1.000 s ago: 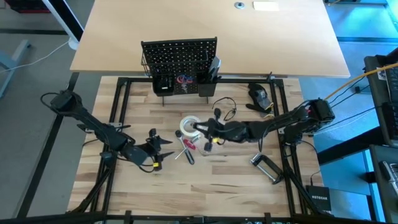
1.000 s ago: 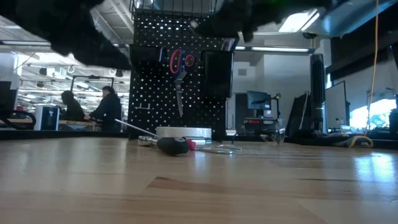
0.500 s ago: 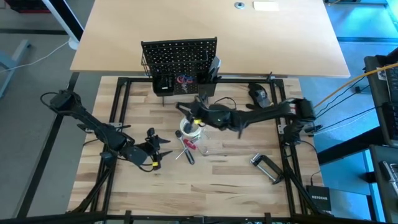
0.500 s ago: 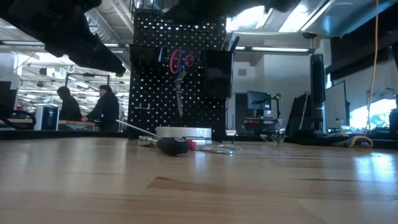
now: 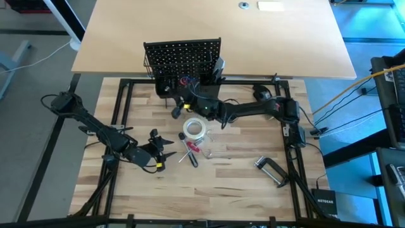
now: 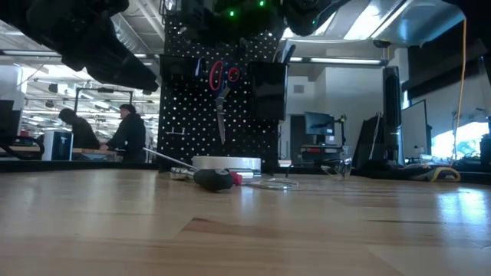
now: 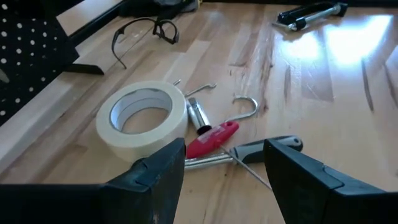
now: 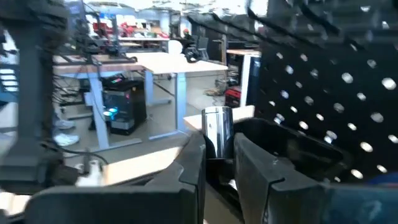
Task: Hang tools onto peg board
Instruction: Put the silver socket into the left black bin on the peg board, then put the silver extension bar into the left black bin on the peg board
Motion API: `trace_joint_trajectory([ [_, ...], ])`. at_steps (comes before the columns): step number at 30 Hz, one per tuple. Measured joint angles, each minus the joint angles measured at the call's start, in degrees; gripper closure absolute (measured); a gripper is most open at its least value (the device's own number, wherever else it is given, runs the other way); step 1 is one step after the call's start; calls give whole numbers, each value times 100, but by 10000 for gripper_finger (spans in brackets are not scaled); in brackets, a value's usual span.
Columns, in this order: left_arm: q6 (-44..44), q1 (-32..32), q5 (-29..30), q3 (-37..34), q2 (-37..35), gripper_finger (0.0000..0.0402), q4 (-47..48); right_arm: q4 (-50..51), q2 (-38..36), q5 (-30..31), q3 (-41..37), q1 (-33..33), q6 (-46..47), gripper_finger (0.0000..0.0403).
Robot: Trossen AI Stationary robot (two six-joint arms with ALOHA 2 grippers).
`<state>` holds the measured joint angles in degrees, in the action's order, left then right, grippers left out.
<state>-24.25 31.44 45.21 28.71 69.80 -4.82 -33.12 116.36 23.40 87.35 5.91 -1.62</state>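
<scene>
Black pegboard [image 5: 182, 57] stands upright at the desk's [image 5: 221, 183] far edge, red scissors [image 6: 222, 77] hanging on its face. Right claw [image 8: 219, 163] is up against its front, near a square cup [image 8: 292, 146], fingers pinched on a small shiny metal cylinder [image 8: 217, 130]. Left claw [image 7: 224, 165] waits spread wide near the left edge, empty. Tape roll [image 7: 142, 118], red-handled tool [image 7: 211, 138] and hook [image 7: 247, 107] lie mid-desk; a clamp [image 5: 271, 170] sits toward the right edge.

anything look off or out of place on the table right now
Mostly clutter: the tape roll, a red-handled tool and loose metal hooks lie jumbled mid-table, unhung. A pair of safety glasses lies nearby. Nothing looks spilled or broken.
</scene>
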Motion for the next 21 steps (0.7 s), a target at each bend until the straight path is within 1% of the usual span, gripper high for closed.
trace_joint_trajectory([
  [6, 7, -15, 0, 0, 0, 196, -15, 27, 39, 0, 0, 176, 275, 339],
  [8, 3, -15, 0, 0, 0, 196, -8, 27, 39, 1, 0, 212, 304, 332],
  [10, -2, -15, -1, 0, 0, 196, -13, 27, 38, 4, 0, 240, 307, 316],
  [17, -85, -15, -2, 0, 0, 196, -11, 210, 37, -11, 4, 234, 372, 233],
  [21, -85, 6, -2, 0, 0, 196, -11, 306, -63, -101, 4, 130, 48, 205],
])
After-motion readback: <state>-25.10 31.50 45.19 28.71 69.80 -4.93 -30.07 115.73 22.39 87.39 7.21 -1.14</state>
